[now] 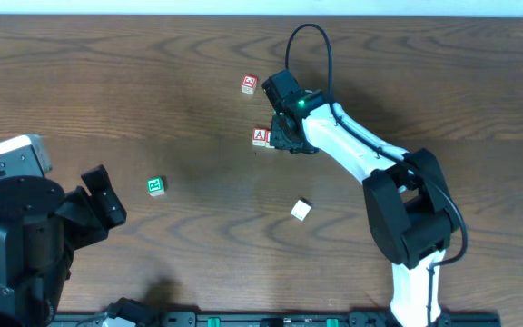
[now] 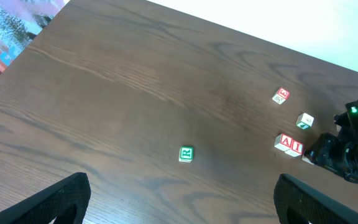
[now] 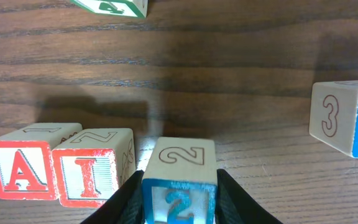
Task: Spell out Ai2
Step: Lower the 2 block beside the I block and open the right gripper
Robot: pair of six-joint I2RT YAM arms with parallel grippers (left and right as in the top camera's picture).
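right gripper (image 3: 179,208): narrow, clamping 2 cube (image 3: 180,163) just beside I cube (image 3: 92,173) | left gripper (image 2: 185,202): wide, empty

Clearance ref: I cube (image 3: 92,176) | one flank: A cube (image 3: 20,171) touching, no gap | other flank: 2 cube (image 3: 179,158) just beside, right gripper (image 3: 179,182) finger (image 3: 126,208) filling the slit | beyond that: bare table (image 3: 260,124) up to blue 3 cube (image 3: 344,118) | behind: open wood, green cube (image 3: 114,6) well back

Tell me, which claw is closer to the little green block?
Right. The left claw is open high above the green block, not touching it. The right claw is nearer, over by the A block and I block.
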